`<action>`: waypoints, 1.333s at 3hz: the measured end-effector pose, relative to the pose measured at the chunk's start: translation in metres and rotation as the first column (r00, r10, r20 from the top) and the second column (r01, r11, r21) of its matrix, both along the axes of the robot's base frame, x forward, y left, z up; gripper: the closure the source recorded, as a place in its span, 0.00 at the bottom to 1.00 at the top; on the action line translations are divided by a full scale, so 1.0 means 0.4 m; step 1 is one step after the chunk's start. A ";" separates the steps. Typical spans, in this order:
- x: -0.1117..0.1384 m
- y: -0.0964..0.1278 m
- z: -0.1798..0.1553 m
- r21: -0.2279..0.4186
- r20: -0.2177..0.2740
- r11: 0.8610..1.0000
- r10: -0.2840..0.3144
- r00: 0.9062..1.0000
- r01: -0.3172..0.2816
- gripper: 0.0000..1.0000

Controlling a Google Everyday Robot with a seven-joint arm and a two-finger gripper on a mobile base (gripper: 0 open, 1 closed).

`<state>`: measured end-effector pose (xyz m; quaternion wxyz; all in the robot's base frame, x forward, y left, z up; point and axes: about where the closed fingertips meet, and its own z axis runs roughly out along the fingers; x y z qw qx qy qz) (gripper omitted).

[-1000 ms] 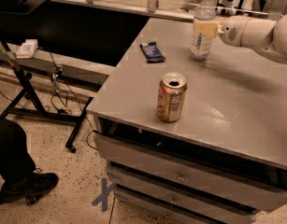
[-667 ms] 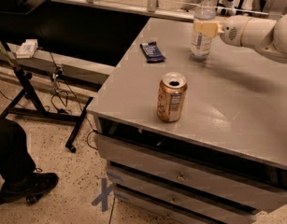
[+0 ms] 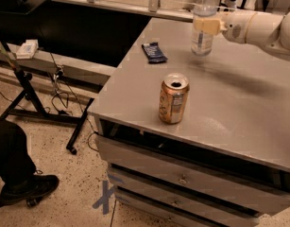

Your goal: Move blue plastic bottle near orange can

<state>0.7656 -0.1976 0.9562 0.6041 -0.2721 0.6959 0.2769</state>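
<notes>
The blue plastic bottle (image 3: 203,32), clear with a white cap, is upright at the far side of the grey table (image 3: 258,108). My gripper (image 3: 207,25) comes in from the right on a white arm and is shut on the bottle's middle. The bottle's base seems to hang just above the tabletop, with a shadow under it. The orange can (image 3: 173,98) stands upright and opened near the table's front edge, well in front of the bottle and slightly to its left.
A flat dark blue snack wrapper (image 3: 154,52) lies on the table left of the bottle. Drawers (image 3: 182,178) sit under the tabletop. A black stand (image 3: 26,86) with cables and a person's shoe (image 3: 29,188) are on the floor at the left.
The bottle and the gripper holding it have risen slightly. The can and the wrapper have not moved.
</notes>
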 end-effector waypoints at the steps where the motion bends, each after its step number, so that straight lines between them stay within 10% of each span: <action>1: -0.089 0.076 0.129 -0.034 0.162 0.993 0.120 0.979 -0.116 1.00; 2: -0.154 0.123 0.213 -0.070 0.259 0.980 0.198 0.945 -0.186 1.00; 4: -0.248 -0.004 0.247 0.015 0.200 0.995 0.098 0.975 -0.103 1.00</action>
